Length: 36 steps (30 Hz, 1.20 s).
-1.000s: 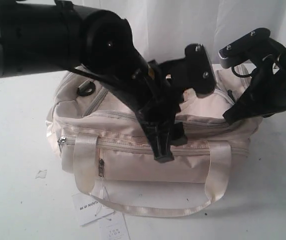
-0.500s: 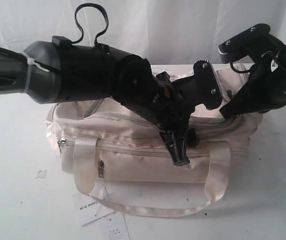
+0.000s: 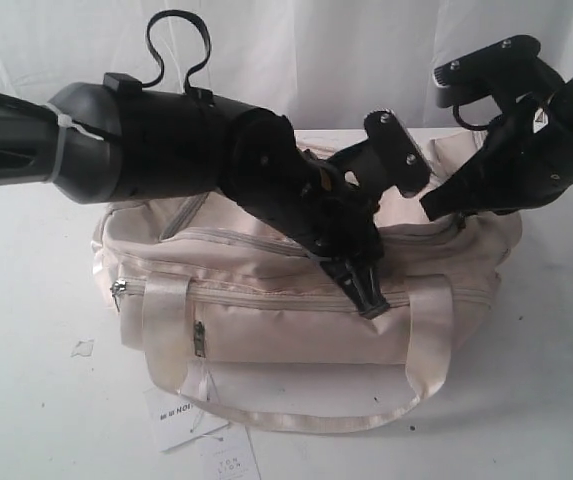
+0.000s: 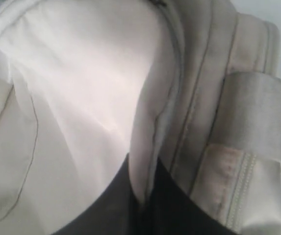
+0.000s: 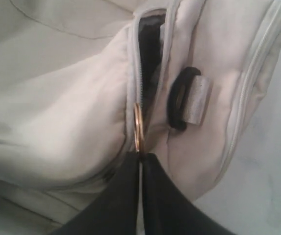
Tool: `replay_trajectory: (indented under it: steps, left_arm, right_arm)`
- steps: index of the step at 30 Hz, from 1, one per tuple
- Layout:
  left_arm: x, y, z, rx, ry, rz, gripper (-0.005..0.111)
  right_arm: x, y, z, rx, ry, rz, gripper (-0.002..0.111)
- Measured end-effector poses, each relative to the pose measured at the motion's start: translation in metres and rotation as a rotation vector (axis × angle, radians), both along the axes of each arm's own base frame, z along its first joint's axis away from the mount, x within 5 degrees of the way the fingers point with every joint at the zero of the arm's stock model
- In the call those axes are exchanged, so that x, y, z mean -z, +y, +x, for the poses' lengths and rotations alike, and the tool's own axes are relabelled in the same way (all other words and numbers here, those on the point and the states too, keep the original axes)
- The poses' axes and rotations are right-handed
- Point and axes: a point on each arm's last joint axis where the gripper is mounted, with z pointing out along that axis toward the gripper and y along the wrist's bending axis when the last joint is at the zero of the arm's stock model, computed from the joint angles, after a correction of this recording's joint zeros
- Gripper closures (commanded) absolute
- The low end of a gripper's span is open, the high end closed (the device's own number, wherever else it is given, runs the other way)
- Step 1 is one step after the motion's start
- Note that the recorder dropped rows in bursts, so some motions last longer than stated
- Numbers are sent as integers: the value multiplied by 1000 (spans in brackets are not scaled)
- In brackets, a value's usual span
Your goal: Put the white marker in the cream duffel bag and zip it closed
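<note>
White tabletop (image 3: 36, 400) before a pale curtain (image 3: 316, 50), with one cream duffel bag (image 3: 296, 340) lying lengthwise at its centre. Both arms reach over the top of the bag.

Left gripper (image 3: 371, 298): set down on the bag's top panel just above the front handle (image 3: 166, 320). In the left wrist view its two dark fingers (image 4: 115, 210) are pressed together on a fold of cream fabric beside a zipper seam.

Right gripper (image 5: 141, 161): at the bag's right end, jaws together and clamped on one gold-coloured pull ring (image 5: 137, 125) of the top zipper. Beyond the ring the zipper stands parted, and only black lining (image 5: 150, 39) shows in the gap. One black strap ring (image 5: 178, 98) in a grey tab sits just beside this opening.

White marker: seen in no view; whether it lies inside the bag cannot be told.

Counts: one bag; one satin handle loop fully in sight, draped down the front; one front pocket, its zipper pull (image 3: 199, 338) hanging at the left end; two paper tags (image 3: 176, 415) on the table touching the bag's front edge; one small scrap (image 3: 83, 348) left of the bag; two grippers, both on the bag.
</note>
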Motion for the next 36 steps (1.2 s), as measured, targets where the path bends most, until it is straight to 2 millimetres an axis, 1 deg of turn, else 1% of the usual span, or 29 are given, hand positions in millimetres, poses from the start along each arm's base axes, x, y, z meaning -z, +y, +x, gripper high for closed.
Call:
replay_trajectory:
  steps: [5,9,12,21,25,27,31,36]
  left_arm:
    - [-3,13,12,-193,103,-105,107]
    - [-7,16,15,-279,134,-178,107]
    - [-8,17,16,-331,167,-218,107]
    - [-8,14,14,-397,245,-294,107]
    - [-8,8,10,-387,244,-310,107]
    - [-5,6,8,-386,236,-324,107]
    - [14,9,3,-418,235,-351,107]
    - [33,16,1,-474,188,-427,107]
  right_arm:
    - [-7,2,9,-1,-122,56,108]
    - [-14,-1,18,17,-225,112,108]
    - [-16,-3,22,28,-262,129,108]
    - [-4,-21,36,98,-259,130,108]
    - [1,-23,43,112,-268,137,108]
    - [1,-22,48,113,-277,143,108]
    - [1,-20,61,117,-286,149,108]
    - [12,-21,79,135,-258,146,108]
